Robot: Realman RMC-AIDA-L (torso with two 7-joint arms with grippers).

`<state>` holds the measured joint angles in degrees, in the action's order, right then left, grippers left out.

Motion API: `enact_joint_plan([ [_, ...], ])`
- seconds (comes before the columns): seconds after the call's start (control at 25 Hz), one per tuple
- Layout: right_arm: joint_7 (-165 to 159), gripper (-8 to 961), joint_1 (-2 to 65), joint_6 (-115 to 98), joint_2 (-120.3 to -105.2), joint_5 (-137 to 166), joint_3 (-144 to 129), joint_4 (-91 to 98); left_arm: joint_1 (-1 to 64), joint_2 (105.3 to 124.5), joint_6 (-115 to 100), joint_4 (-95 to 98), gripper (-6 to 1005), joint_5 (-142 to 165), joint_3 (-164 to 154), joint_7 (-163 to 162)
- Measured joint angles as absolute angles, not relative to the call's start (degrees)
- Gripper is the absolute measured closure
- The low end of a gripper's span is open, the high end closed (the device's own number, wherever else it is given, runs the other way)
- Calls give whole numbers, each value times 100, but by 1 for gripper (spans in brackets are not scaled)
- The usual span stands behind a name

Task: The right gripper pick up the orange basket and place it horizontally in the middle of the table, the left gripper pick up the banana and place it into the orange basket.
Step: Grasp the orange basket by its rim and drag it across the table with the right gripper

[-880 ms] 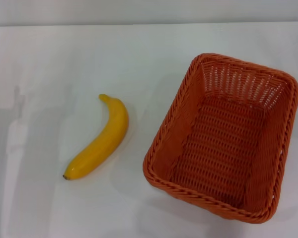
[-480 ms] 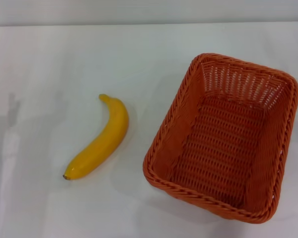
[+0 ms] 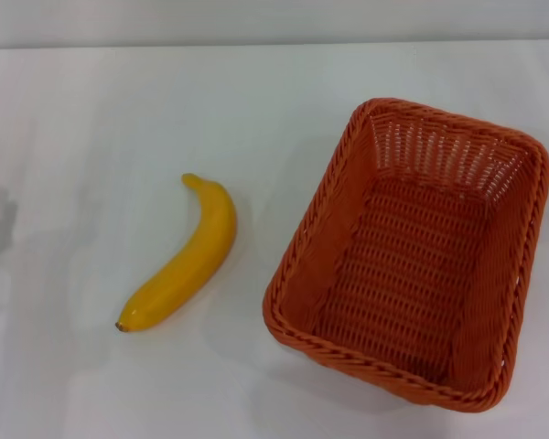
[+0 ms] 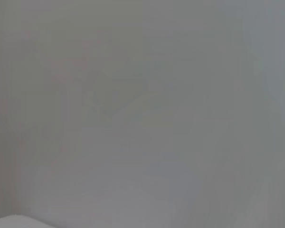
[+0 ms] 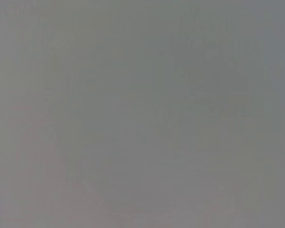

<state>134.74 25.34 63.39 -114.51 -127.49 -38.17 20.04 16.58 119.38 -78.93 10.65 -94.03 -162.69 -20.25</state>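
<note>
An orange basket (image 3: 410, 256) sits askew at four o'clock, a banana (image 3: 183, 256) at eight, awaiting pickup on the table (image 3: 119, 110); neither gripper is visible, their grip unknowable.

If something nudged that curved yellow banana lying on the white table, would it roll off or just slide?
The curved yellow banana lies flat on its side, so its bend would probably make it pivot or slide rather than roll. Its smooth skin and the plain white table suggest little grip between them. It looks firm, unlikely to flop.

Bright, even head view, soft shadows on the table (image 3: 119, 110) — wrist views featureless grey.
</note>
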Motion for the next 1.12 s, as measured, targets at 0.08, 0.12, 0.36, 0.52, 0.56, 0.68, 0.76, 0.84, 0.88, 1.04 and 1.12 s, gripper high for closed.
enact_joint_plan([
  [0.08, 12616, 97, 2367, 5981, -11359, -12526, -4399, 2745, 1617, 11934, -7895, 1057, 190, -9400, -16269, -2072],
  [0.12, 11926, 97, 2260, 5695, -11262, -12199, -4756, 3305, 1602, 11931, -7895, 1046, 190, -9400, -16269, -2098],
  [0.36, 8928, 97, 2344, 5661, -10785, -9707, -5226, 5324, 1529, 11927, -7918, 1020, 193, -9401, -16269, -2198],
  [0.52, 7069, 97, 2753, 6364, -10614, -7842, -5231, 6484, 1522, 11926, -7921, 1019, 194, -9410, -16268, -2229],
  [0.56, 6723, 97, 2894, 6595, -10591, -7424, -5221, 6722, 1522, 11926, -7922, 1019, 195, -9402, -16269, -2229],
  [0.68, 5857, 97, 3432, 7538, -10553, -6268, -5188, 7334, 1521, 11926, -7921, 1017, 196, -9404, -16269, -2230],
  [0.76, 5462, 98, 3804, 8123, -10540, -5740, -5201, 7515, 1527, 11927, -7921, 1013, 197, -9408, -16268, -2231],
  [0.84, 5181, 98, 4173, 8673, -10583, -5222, -5235, 7546, 1550, 11927, -7921, 1011, 198, -9401, -16268, -2232],
  [0.88, 5099, 100, 4342, 8890, -10643, -4941, -5248, 7529, 1560, 11927, -7921, 1011, 198, -9390, -16269, -2232],
  [1.04, 5039, 108, 4633, 9161, -11075, -3842, -5306, 7468, 1662, 11921, -7921, 1012, 199, -9290, -16268, -2232],
  [1.12, 5065, 112, 4746, 9043, -11330, -3238, -5382, 7321, 1685, 11919, -7920, 1013, 200, -9260, -16266, -2233],
])
